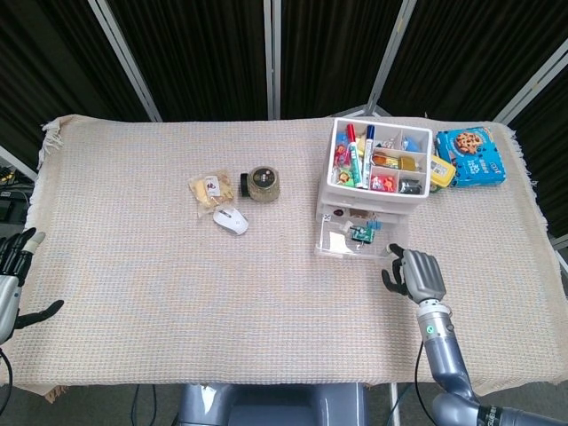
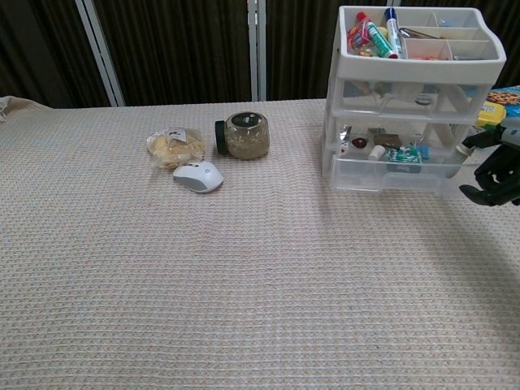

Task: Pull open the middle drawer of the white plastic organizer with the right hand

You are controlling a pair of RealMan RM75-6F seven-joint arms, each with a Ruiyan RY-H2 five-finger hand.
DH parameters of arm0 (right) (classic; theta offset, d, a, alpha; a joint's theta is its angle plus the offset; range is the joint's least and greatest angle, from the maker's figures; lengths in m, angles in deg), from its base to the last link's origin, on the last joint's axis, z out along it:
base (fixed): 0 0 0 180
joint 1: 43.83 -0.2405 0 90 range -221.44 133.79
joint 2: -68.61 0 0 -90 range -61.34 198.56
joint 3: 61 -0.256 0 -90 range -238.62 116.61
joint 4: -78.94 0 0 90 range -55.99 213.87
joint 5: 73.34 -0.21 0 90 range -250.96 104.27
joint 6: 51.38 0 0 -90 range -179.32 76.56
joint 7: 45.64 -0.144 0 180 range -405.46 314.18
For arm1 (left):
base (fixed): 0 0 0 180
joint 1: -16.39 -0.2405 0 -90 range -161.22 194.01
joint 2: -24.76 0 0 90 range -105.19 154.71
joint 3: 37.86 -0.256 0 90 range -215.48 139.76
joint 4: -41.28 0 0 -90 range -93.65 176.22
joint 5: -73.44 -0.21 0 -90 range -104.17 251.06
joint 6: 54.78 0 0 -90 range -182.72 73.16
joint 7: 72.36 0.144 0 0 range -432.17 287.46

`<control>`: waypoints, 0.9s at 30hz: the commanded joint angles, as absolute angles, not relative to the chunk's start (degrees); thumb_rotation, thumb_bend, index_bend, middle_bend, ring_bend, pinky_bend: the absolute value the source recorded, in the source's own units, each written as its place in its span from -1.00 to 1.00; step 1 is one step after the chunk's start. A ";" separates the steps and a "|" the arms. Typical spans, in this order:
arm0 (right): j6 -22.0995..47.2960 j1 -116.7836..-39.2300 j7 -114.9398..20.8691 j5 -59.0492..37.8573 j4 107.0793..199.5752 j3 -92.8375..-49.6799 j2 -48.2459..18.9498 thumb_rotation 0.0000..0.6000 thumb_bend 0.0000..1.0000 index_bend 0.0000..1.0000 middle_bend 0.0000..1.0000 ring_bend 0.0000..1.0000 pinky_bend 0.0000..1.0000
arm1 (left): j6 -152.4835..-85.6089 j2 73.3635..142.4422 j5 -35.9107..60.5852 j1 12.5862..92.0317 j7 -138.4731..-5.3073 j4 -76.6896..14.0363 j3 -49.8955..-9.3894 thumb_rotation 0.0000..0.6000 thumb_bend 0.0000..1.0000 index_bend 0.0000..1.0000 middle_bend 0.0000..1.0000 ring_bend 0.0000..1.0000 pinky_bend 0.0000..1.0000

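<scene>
The white plastic organizer (image 1: 329,174) (image 2: 418,71) stands at the back right, its top tray full of markers and small items. A clear drawer (image 1: 353,241) (image 2: 398,174) below the tray sticks out toward the front, showing small clips and bits inside. My right hand (image 1: 415,273) (image 2: 497,167) is at the drawer's front right corner. Its fingers are curled and hooked on the drawer front. My left hand (image 1: 12,277) hangs off the table's left edge, far from the organizer, fingers spread and holding nothing.
A white mouse (image 1: 231,220) (image 2: 197,175), a lidded jar (image 1: 263,182) (image 2: 246,135) and a snack bag (image 1: 211,189) (image 2: 175,145) lie mid-table, left of the organizer. A blue cookie box (image 1: 477,154) and a yellow item (image 1: 441,169) sit to the organizer's right.
</scene>
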State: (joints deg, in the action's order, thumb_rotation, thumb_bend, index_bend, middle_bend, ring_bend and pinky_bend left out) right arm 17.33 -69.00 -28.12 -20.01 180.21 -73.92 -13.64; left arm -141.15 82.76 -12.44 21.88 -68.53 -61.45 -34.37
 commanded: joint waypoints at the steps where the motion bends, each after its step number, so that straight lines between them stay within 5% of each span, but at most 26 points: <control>1: 17.64 -68.79 -28.11 -19.59 180.51 -73.52 -13.61 1.00 -0.23 -0.05 0.63 0.69 0.26 | -141.20 82.75 -12.45 21.86 -68.54 -61.47 -34.36 1.00 -0.88 -1.00 -1.00 -1.00 -1.00; 8: 18.36 -68.45 -28.29 -18.33 180.96 -72.84 -13.72 1.00 -0.23 -0.13 0.62 0.69 0.26 | -140.96 82.63 -12.20 21.89 -68.69 -61.48 -34.36 1.00 -0.88 -1.00 -1.00 -1.00 -1.00; 17: 19.06 -67.80 -29.39 -15.49 182.90 -71.96 -12.77 1.00 -0.53 -0.67 0.61 0.69 0.26 | -141.00 82.44 -11.87 21.85 -69.02 -61.49 -34.20 1.00 -0.88 -1.00 -1.00 -1.00 -1.00; 27: 22.86 -68.12 -25.78 -10.27 190.61 -73.56 -8.67 1.00 -0.81 -0.55 0.71 0.77 0.26 | -142.15 82.06 -12.12 21.37 -69.31 -61.74 -34.01 1.00 -0.88 -1.00 -1.00 -1.00 -1.00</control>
